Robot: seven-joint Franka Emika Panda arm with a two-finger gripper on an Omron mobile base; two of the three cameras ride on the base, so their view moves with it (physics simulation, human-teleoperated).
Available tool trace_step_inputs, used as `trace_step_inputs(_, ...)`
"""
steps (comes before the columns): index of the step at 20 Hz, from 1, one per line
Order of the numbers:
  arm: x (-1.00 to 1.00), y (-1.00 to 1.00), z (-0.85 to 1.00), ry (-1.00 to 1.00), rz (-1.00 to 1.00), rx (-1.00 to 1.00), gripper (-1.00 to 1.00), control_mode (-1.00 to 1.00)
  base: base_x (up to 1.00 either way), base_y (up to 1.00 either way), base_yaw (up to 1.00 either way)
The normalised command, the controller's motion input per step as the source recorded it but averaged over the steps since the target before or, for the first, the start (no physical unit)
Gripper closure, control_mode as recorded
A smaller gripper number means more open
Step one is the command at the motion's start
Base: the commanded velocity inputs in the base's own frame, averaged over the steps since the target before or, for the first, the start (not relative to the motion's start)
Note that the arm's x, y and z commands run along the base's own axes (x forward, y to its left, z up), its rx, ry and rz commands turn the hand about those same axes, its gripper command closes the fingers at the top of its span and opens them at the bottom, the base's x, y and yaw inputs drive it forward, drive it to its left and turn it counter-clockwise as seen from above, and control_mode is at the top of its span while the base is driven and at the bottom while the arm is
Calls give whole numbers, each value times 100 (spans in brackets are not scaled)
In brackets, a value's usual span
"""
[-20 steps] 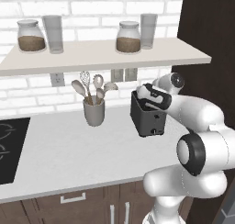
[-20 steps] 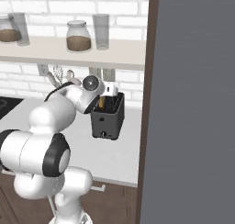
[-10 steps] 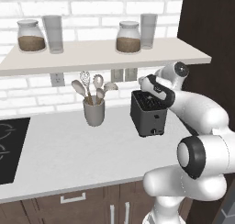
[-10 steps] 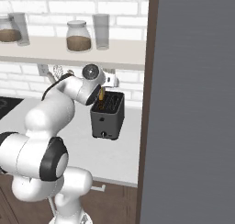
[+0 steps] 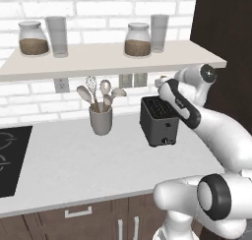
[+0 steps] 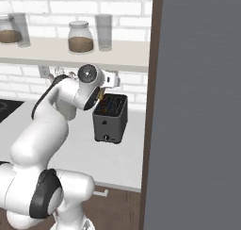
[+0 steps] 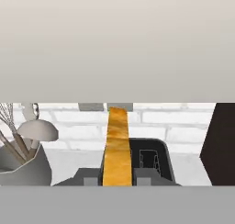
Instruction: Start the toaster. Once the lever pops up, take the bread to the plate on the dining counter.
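while end effector [image 7: 117, 182] grips bread [image 7: 116, 147]

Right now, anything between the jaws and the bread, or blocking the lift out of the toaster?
Nothing between them: in the hand view the bread stands upright between the shut jaws, still partly in the toaster. The shelf overhangs the toaster, so a straight lift has limited room. The plate is out of frame.
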Motion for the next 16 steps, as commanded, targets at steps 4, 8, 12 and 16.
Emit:
trace_step_inputs(4,-100,3,11,-26,0,-4,100,-100,0,0,0)
trace_step_inputs(8,-100,2,4,-16,-1,-4,100,-100,0,0,0)
trace_step_inputs(12,-98,0,39,2,-8,-2,100,-100,0,0,0)
trace_step_inputs(16,-89,0,25,15,-4,-5,100,-100,0,0,0)
